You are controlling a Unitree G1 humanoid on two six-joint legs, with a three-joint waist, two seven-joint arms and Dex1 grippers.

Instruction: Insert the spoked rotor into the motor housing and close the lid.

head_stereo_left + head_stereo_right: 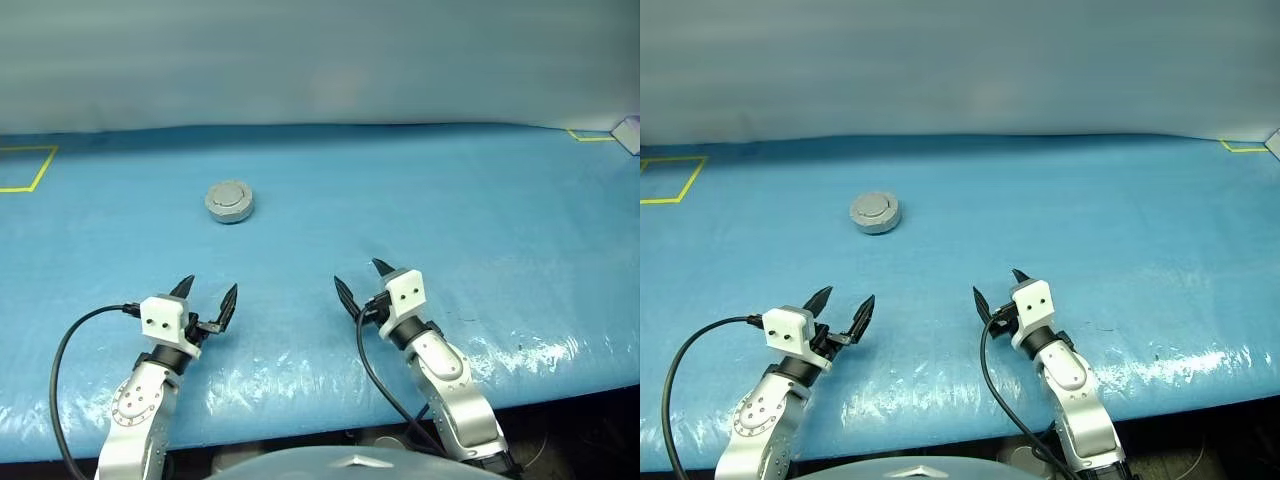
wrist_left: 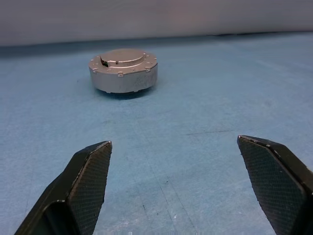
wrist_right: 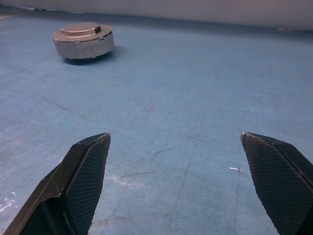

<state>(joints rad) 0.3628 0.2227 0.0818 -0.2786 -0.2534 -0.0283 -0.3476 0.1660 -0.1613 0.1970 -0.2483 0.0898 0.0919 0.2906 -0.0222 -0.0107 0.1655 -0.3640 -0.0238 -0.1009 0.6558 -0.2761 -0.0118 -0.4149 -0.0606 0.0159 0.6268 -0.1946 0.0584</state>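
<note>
Blue sheet (image 1: 420,200) spans table; grey wall (image 1: 320,60) behind.

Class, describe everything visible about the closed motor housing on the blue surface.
The motor housing is a squat round unit of light grey, matte metal, with small studs around its upper edge. Its lid, plain with a raised centre and a small dark notch, is shut. It sits flat and upright on the blue cover, ahead of the left end effector; nothing else touches it.
</note>
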